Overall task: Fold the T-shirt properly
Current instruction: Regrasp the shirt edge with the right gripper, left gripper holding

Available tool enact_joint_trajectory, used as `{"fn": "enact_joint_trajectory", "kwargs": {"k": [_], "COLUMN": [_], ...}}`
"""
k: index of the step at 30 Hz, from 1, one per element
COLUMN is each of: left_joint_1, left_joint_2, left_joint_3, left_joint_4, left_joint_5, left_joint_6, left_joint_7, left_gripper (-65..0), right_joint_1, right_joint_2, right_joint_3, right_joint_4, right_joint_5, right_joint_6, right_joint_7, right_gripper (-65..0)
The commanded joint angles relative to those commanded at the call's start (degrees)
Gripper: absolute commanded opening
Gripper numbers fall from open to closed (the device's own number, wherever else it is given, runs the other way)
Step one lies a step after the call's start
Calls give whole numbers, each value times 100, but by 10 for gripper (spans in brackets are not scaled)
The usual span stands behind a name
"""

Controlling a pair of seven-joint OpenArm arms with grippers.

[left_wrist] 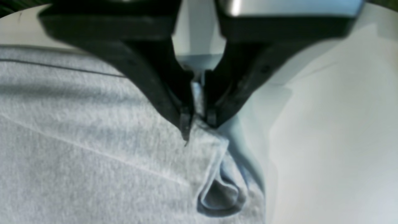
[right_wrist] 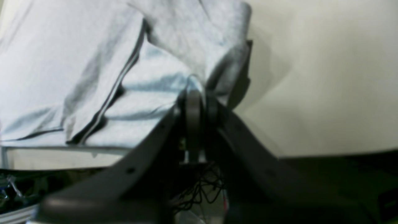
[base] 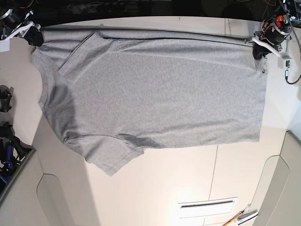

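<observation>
The heather-grey T-shirt (base: 155,94) lies spread on the white table (base: 155,188), plain side up, neck to the left and hem to the right. Its far edge is pulled taut between the two grippers. My left gripper (base: 259,51) is at the far right corner, shut on a pinch of the shirt's hem corner (left_wrist: 199,119). My right gripper (base: 34,36) is at the far left, shut on the shoulder or sleeve edge (right_wrist: 196,90). One sleeve (base: 110,157) sticks out toward the near side.
The table's far edge runs just behind both grippers. Cables and dark gear (base: 7,141) sit off the table's left side. Tools (base: 240,217) lie at the near right. A seam in the table (base: 215,174) runs down the near part.
</observation>
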Motion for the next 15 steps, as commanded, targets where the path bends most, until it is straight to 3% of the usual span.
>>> {"fn": "enact_joint_trajectory", "kwargs": {"k": [5,8,9,15], "left_joint_1": [-33,-31,-31,-31], "left_joint_2": [26,26,28,26], "left_joint_3": [0,0,0,0], "left_joint_4": [0,0,0,0], "left_joint_5": [-9,-11,-13,-11], "left_joint_6": [-2,-74,-133,-146], "left_joint_7": [-28,-63,-66,-66], "left_gripper": [-650,-650,-650,-650], "right_joint_1": [17,17,17,109], "right_joint_2": [2,4,2,-33], "right_joint_3": [-2,2,22,409], "right_joint_4": [0,0,2,575], "right_joint_5": [-173,-170,-162,-22], "right_joint_6": [-7,-9,-9,-7], "right_joint_7": [26,37,39,39], "right_gripper": [-650,-452,-424,-423]}}
